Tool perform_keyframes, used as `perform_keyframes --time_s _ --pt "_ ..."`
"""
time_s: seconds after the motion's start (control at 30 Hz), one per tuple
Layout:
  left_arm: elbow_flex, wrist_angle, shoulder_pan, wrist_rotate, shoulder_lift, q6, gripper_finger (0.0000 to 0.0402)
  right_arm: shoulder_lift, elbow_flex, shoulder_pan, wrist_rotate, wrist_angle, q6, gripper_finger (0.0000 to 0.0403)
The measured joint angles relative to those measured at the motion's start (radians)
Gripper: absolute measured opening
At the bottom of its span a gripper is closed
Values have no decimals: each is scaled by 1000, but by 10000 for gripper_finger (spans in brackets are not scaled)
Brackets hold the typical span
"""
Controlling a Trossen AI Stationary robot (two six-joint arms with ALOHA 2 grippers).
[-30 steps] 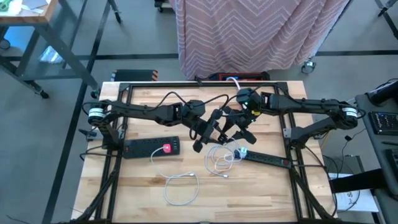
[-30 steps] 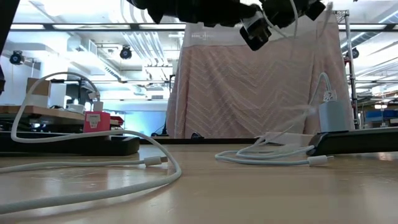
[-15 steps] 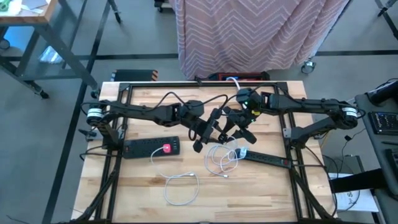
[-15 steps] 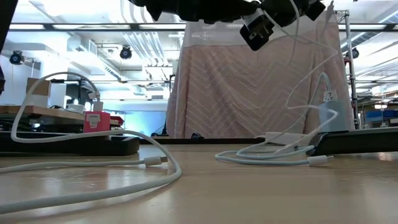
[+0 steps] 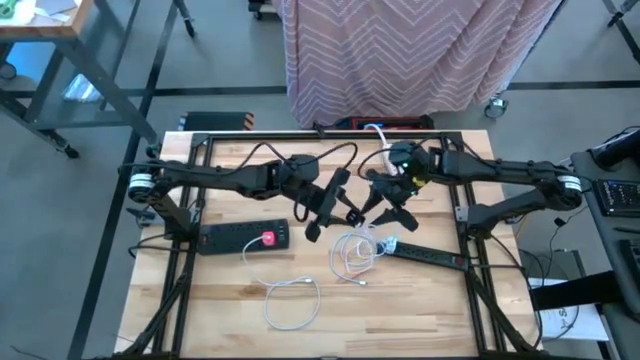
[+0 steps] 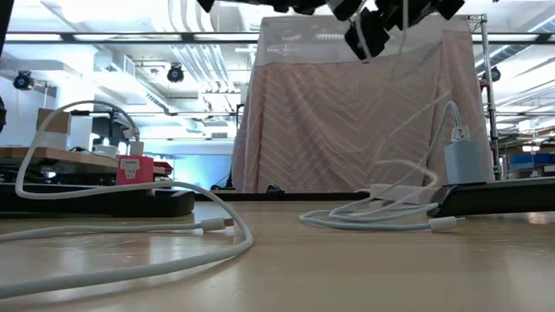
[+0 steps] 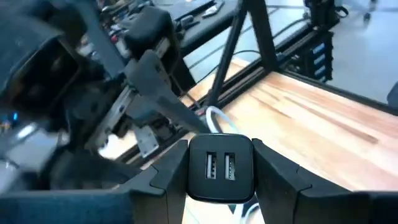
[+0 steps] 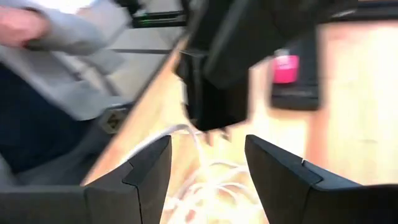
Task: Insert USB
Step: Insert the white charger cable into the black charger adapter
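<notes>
My left gripper [image 5: 338, 212] is over the table's middle, shut on a black charger block [image 7: 221, 168] whose two USB ports face its wrist camera. The block also shows at the top of the low view [image 6: 364, 35]. My right gripper [image 5: 388, 215] is close to the block's right. Its fingers stand apart, and its wrist view [image 8: 208, 155] looks at the block's back [image 8: 211, 81]. A white USB cable [image 6: 416, 113] rises from a coil on the table [image 5: 355, 250] up to the grippers. Its upper end is hidden. My left gripper pinches the black charger block by its two side walls [image 7: 189, 171], one finger on each side. The block is lifted clear of the table, its port face turned back toward the wrist. My right gripper: I cannot tell whether it touches the white cable.
A black power strip with a red charger plugged in lies left of centre. A second strip [image 5: 425, 255] at the right holds a grey adapter [image 6: 464, 160]. Another white cable [image 5: 295, 300] lies loose near the front edge. A person's grey sleeve [image 8: 56, 37] shows beyond the table.
Both grippers have risen, and the block now sits almost out of the low view's top. The left gripper has moved mainly upward with the block. The white cable's upper stretch has followed upward, while its coil stays on the table.
</notes>
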Motion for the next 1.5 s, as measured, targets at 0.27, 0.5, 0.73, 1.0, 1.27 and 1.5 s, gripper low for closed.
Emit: perform_keyframes --time_s 0.27,0.5,0.73,1.0,1.27,1.5 --pt "-1 -38 42 -256 -9 -210 132 -39 -4 55 397 41 -9 223" --pt "-4 -12 56 -290 -8 -317 132 8 -6 108 602 129 0 265" --pt "-5 5 56 -290 -8 -359 132 26 -7 114 657 175 20 258" --pt "-9 22 57 -293 -8 -356 132 23 -6 114 661 127 47 131" --pt "-51 65 55 -281 -11 -329 204 18 -7 113 656 119 34 131" --pt "-124 189 57 -263 -26 -324 243 17 -7 113 648 125 26 131"
